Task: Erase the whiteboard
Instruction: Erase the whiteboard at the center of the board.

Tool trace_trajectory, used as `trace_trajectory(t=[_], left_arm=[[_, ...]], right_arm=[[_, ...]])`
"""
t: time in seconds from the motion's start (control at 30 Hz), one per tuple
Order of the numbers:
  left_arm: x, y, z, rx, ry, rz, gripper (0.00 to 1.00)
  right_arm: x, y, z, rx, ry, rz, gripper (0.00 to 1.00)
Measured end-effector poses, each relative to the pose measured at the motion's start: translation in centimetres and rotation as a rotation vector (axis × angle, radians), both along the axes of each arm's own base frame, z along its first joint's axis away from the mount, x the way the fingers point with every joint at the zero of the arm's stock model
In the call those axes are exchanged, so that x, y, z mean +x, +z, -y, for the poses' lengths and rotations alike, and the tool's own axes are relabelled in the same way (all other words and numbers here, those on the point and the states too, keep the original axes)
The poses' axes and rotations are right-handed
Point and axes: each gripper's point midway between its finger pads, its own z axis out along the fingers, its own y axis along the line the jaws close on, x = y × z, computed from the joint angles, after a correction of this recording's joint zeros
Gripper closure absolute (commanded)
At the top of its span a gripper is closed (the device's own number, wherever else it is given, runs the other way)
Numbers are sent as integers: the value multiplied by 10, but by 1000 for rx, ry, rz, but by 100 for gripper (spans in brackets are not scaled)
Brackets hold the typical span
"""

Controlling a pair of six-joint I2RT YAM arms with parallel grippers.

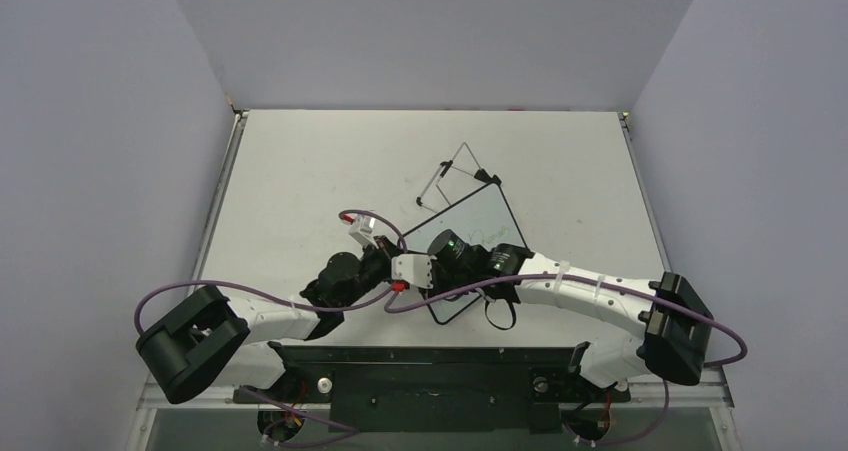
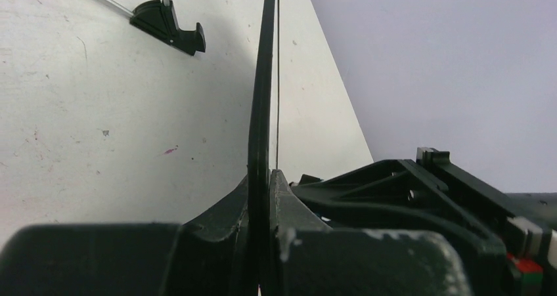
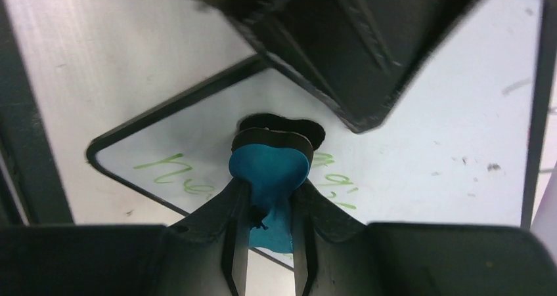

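The whiteboard has a black frame and lies tilted near the table's middle, with green handwriting on it. In the left wrist view the whiteboard shows edge-on, and my left gripper is shut on its near edge. In the top view my left gripper sits at the board's near-left edge. My right gripper is shut on a blue-and-black eraser, whose black face presses on the white surface amid the writing. From above, my right gripper hovers over the board.
A thin wire easel stand with black feet lies just beyond the whiteboard. The left gripper's finger reaches into the top of the right wrist view. Grey walls enclose the table on three sides.
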Motion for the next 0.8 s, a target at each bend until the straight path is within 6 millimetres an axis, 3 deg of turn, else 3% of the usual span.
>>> trace_trajectory(t=[0.13,0.2,0.47,0.6,0.73,0.8], left_arm=[[3,0,-2,0,17,3,100],[3,0,-1,-2,17,4,100],[2,-2,2,-4,2,4,100],[3,-2,1,-2,9,6,100],[8,-2,-3,-3,32,5,100],[8,-2,-3,-6,35,0,100]], right_arm=[[15,2,6,14,-64,3,100],[13,2,6,13,-42,-8,100],[-24,-2,-16,-45,123,-88,100],[-6,4,-17,-17,12,-121,100],[25,7,-3,19,-114,-113,100],[30,6,1,16,-126,-113,100]])
